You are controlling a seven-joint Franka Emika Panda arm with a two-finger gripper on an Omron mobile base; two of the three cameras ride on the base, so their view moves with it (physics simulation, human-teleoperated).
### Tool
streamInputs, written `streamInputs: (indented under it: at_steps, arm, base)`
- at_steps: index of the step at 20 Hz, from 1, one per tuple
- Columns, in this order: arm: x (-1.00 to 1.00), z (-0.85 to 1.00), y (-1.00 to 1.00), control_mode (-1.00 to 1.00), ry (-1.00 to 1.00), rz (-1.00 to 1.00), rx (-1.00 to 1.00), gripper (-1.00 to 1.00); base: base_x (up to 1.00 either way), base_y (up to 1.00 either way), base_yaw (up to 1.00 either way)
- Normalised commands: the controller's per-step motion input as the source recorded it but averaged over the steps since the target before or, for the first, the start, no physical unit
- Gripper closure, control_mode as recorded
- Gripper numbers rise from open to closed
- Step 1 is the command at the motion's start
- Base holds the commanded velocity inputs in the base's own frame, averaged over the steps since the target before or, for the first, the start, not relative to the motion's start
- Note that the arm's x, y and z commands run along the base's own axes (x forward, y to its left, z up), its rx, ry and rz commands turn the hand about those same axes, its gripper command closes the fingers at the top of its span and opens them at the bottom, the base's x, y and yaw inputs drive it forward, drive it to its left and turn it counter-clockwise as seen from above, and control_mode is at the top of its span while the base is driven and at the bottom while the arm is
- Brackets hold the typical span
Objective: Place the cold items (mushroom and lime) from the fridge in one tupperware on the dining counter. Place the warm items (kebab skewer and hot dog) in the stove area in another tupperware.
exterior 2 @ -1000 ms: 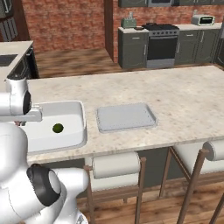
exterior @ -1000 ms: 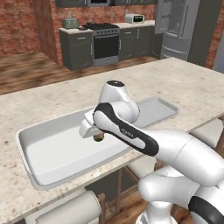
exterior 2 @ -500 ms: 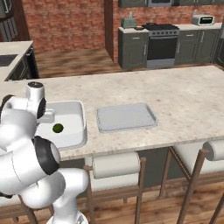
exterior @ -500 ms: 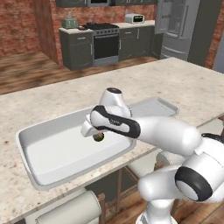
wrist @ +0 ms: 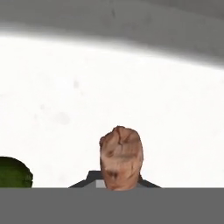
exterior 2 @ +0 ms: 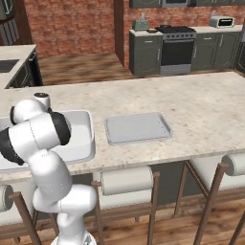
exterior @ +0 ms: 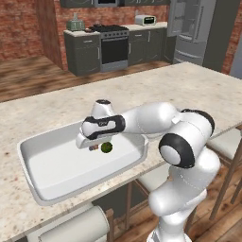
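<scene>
A deep white tupperware (exterior: 47,165) stands on the dining counter, its right part seen as the white tupperware (exterior 2: 81,139) in the right base view. A green lime (exterior: 107,147) lies on its floor. My gripper (exterior: 92,144) reaches down into this tub just left of the lime, shut on a small brown mushroom (wrist: 121,156). In the hand view the mushroom sits between the fingertips over the white floor, and the lime (wrist: 13,173) shows at the lower left. A second, shallow grey tupperware (exterior 2: 138,128) lies further right on the counter.
The speckled counter (exterior: 198,90) stretches right of the tubs. Stools (exterior 2: 127,181) stand along its near edge. At the back wall are the stove (exterior: 113,42) and the fridge (exterior: 194,28).
The arm's upper links have risen more upright in the left base view. The hand has stayed low in the white tub beside the lime, mushroom still in it.
</scene>
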Motion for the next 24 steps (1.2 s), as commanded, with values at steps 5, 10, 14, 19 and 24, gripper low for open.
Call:
streamInputs:
  at_steps: [5, 10, 14, 19, 24]
  arm:
    - [0.30, -0.66, 0.30, -1.00, 0.01, 0.00, -0.13, 1.00]
    - [0.28, -0.49, 0.02, -1.00, -0.01, 0.00, -0.02, 1.00]
    - [0.23, -0.25, 0.00, -1.00, -0.04, 0.00, 0.00, 1.00]
    - [0.03, -0.01, 0.01, -1.00, -0.16, -0.01, 0.00, -1.00]
    - [0.04, -0.01, 0.00, -1.00, -0.25, -0.01, 0.00, -1.00]
  base:
    - [0.00, 0.00, 0.00]
    - [0.00, 0.00, 0.00]
    - [0.00, 0.00, 0.00]
    - [0.00, 0.00, 0.00]
    - [0.00, 0.00, 0.00]
